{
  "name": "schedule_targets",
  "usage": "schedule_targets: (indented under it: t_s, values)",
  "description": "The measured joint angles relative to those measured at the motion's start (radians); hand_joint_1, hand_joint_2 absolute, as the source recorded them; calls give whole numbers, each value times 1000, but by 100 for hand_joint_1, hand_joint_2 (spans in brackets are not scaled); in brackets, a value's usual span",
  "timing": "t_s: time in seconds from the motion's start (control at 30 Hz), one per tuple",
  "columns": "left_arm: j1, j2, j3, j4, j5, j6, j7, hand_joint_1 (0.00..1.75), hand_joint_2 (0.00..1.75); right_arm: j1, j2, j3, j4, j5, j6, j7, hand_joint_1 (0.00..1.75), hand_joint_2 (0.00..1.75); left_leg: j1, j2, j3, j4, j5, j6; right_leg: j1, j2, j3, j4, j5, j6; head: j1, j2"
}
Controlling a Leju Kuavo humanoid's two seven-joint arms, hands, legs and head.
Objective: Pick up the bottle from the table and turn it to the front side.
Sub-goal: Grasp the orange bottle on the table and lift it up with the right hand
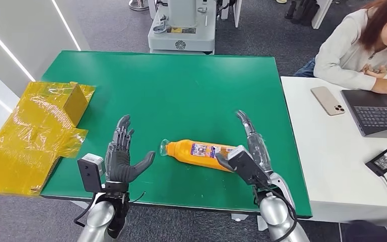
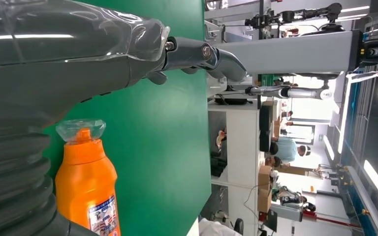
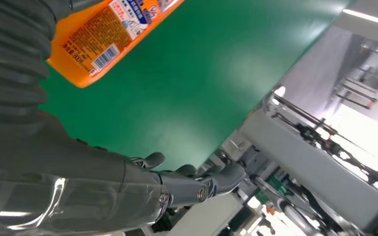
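Note:
An orange bottle (image 1: 199,152) with a clear cap and a printed label lies on its side on the green table (image 1: 181,91), cap toward my left. My right hand (image 1: 252,148) stands open at the bottle's base end, fingers stretched forward, holding nothing. Some way off from the cap, my left hand (image 1: 123,154) is open too, palm turned toward the bottle. The left wrist view shows the bottle (image 2: 86,187) cap and neck close by; the right wrist view shows the bottle (image 3: 103,39) label with a barcode.
Crumpled yellow packaging (image 1: 35,131) lies at the table's left edge. A white desk (image 1: 327,151) on the right carries a phone (image 1: 327,100), a laptop (image 1: 378,113) and a charger (image 1: 384,161); a person (image 1: 363,45) sits behind it. A grey machine base (image 1: 181,30) stands beyond the table.

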Motion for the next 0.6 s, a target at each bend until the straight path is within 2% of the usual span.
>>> schedule_targets:
  t_s: [0.13, 0.23, 0.3, 0.43, 0.6]
  values:
    - [-19, 8, -9, 17, 24, -11, 1, 0, 175, -172, -49, 61, 179, 2, 131, 54, 0, 175, 0, 1, 0, 0, 1, 0, 0, 1, 0, 0, 1, 0, 0, 0]
    - [-41, 16, -23, 41, 45, -14, 2, 0, 175, -328, -80, 153, 346, 34, 262, 75, 0, 175, 0, 0, 0, 1, 3, 0, 0, 0, 0, 0, 3, 0, 0, 0]
    - [-56, 19, -31, 55, 52, -16, 3, 0, 175, -396, -92, 218, 427, 50, 302, 83, 0, 175, 0, -1, 0, 1, 4, 0, 0, -1, 0, 0, 4, 1, 0, 0]
    - [-70, 24, -37, 72, 57, -17, 5, 0, 175, -461, -105, 293, 521, 57, 329, 96, 0, 175, 0, -2, -1, 1, 4, 0, 0, -1, -1, 0, 4, 1, 0, 0]
    - [-95, 33, -56, 99, 88, -19, 21, 0, 175, -493, -149, 403, 560, 29, 442, 146, 0, 175, 0, -2, -2, 1, 4, 0, 0, -2, -1, 0, 4, 1, 0, 0]
